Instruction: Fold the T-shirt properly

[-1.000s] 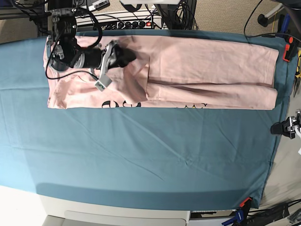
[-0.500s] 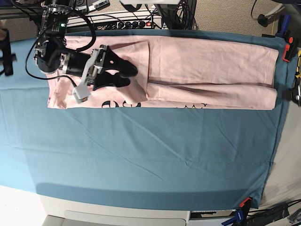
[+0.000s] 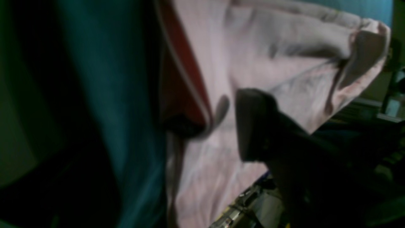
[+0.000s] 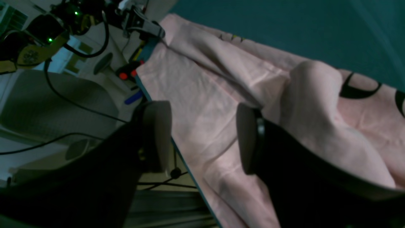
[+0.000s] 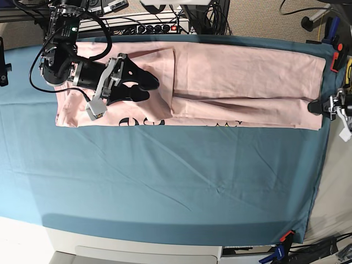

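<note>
Partly hidden: T-shirt lettering, under folded cloth.

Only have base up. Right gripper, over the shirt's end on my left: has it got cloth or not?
Observer: No. In the right wrist view the right gripper is open, with its pads apart and nothing pinched. The T-shirt lies beyond them.
Operator: Left gripper at the other end, base barely shows it. Jaws?
Observer: The left wrist view is blurred, but the left gripper looks open. Pink fabric shows between its fingers, and one finger seems partly hidden by the fabric edge.
Operator: Cloth flat by the right gripper?
Observer: Not quite. A rounded hump of fabric rises next to the black lettering.
</note>
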Controlling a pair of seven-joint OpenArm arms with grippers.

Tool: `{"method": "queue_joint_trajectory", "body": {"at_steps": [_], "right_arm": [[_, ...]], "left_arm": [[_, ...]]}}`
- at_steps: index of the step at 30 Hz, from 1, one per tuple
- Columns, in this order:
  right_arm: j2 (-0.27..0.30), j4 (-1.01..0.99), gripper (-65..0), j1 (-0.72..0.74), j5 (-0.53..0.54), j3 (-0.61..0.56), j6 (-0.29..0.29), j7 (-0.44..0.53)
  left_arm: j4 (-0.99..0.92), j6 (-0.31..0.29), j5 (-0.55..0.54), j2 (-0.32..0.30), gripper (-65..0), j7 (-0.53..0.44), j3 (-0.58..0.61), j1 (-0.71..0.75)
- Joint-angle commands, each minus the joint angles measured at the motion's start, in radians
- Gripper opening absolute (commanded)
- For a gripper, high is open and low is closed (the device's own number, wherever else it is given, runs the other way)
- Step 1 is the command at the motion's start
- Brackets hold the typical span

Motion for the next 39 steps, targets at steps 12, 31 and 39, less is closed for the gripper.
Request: {"method": "queue_joint_trajectory", "body": {"at_steps": [12,31,39], "right_arm": [[0.008,0.014,-31.4,0.008,-0.016,0.005,0.001,0.018],[0.008,0.014,-31.4,0.008,-0.037,0.005,0.001,0.018],[0.008,0.014,-31.4,0.009,-0.042,0.005,0.001,0.018]], "left_arm": [[0.003,-0.014,0.039,-0.142,-28.7,-0.034,0.01,-0.138],[0.004,0.039,0.039,-0.105,-28.9,0.009,0.01,-0.058],[0.002,0.035,0.039,-0.056,-28.9,0.008,0.01,-0.053]]}}
